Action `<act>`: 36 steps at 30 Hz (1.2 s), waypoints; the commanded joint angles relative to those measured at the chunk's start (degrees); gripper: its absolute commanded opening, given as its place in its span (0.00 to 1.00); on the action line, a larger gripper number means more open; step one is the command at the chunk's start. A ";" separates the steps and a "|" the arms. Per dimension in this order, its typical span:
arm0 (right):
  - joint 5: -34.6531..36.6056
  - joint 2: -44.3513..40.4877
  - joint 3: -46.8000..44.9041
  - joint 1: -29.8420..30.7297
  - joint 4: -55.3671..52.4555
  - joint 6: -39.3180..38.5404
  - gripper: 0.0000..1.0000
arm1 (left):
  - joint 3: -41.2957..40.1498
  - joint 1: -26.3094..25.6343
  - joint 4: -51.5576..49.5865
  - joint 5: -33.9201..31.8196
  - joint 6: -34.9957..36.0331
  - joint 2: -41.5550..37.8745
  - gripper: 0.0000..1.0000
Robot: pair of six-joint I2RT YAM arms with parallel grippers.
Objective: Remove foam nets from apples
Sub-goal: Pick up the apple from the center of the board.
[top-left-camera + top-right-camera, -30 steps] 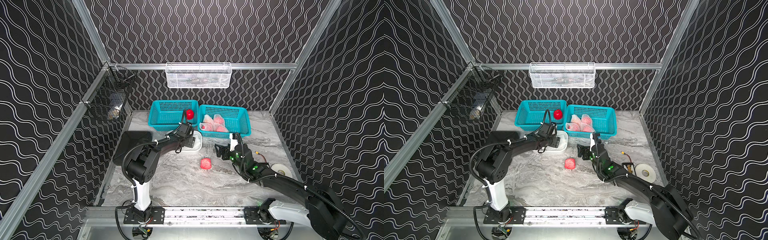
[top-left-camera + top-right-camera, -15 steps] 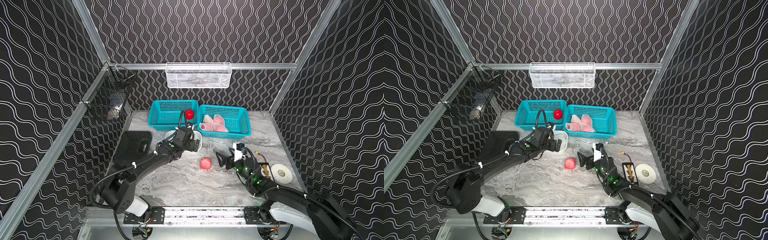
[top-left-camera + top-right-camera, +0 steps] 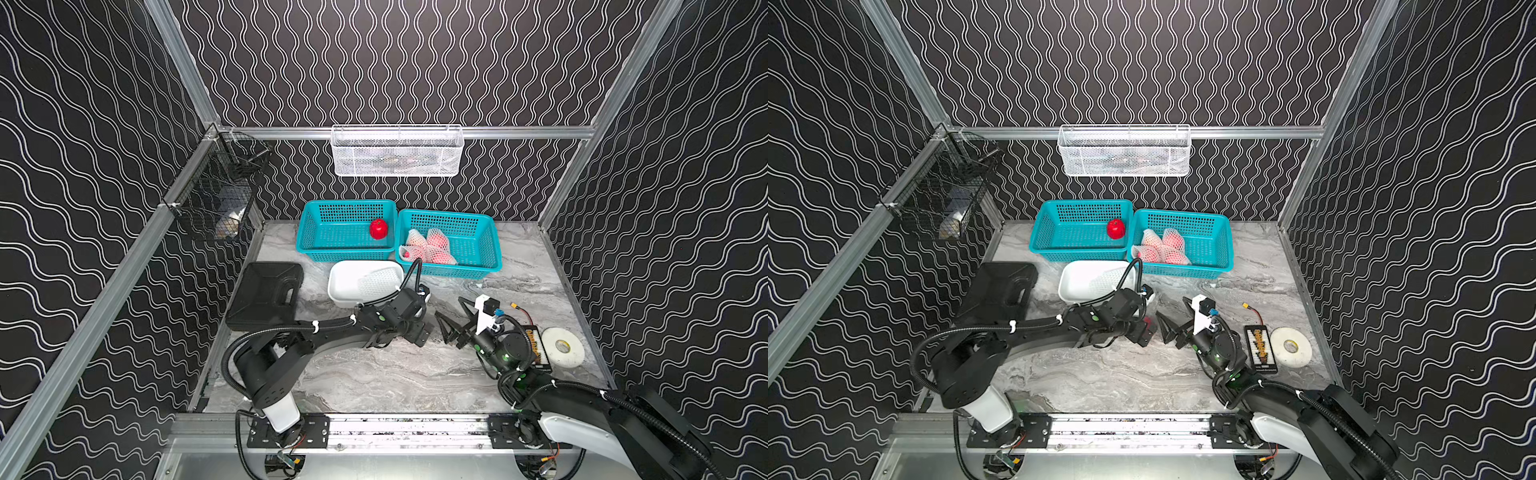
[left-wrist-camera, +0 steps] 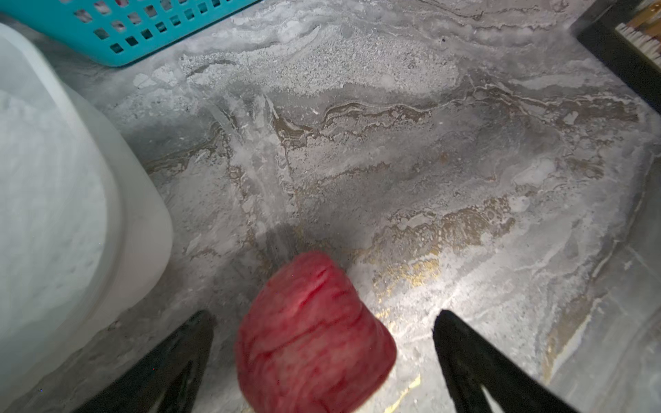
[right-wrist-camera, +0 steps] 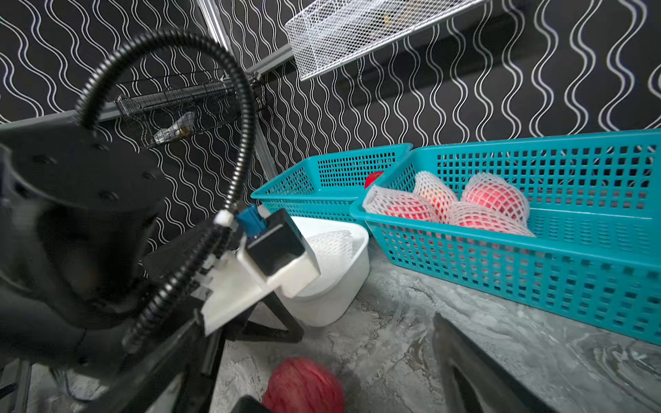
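A bare mottled red apple (image 4: 314, 339) lies on the marble table between the spread fingers of my left gripper (image 4: 323, 318), which is open and not gripping it. From above the arm hides it except for a red sliver (image 3: 1147, 321). My right gripper (image 3: 455, 322) stands open close beside it, facing the left gripper (image 3: 415, 332); the same apple (image 5: 304, 386) shows low in the right wrist view. Several netted apples (image 3: 428, 247) lie in the right teal basket (image 3: 486, 257). A glossy red apple (image 3: 378, 228) sits in the left teal basket (image 3: 316, 232). One loose foam net (image 3: 380, 280) lies in the white tub (image 3: 340, 286).
A black case (image 3: 266, 295) lies left of the tub. A tape roll (image 3: 563, 347) and a black box (image 3: 536, 349) sit at the right, behind my right arm. A white wire basket (image 3: 397, 151) and a black wire basket (image 3: 220, 195) hang on the walls.
My left arm swung from the white tub down to the apple on the table, now straddling it with wider jaws. My right gripper drew back a little and opened fully.
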 commanded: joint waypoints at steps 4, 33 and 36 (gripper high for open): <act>0.92 -1.82 0.61 0.07 2.10 0.49 1.00 | 0.73 -0.90 2.45 -4.06 -4.48 4.95 0.99; -7.79 3.67 3.57 0.08 3.32 1.43 1.00 | 7.50 14.58 -4.69 -2.13 3.74 -13.33 0.59; -4.85 2.41 4.02 0.03 0.42 1.81 1.00 | 14.68 21.61 -5.44 2.08 4.84 -8.28 0.61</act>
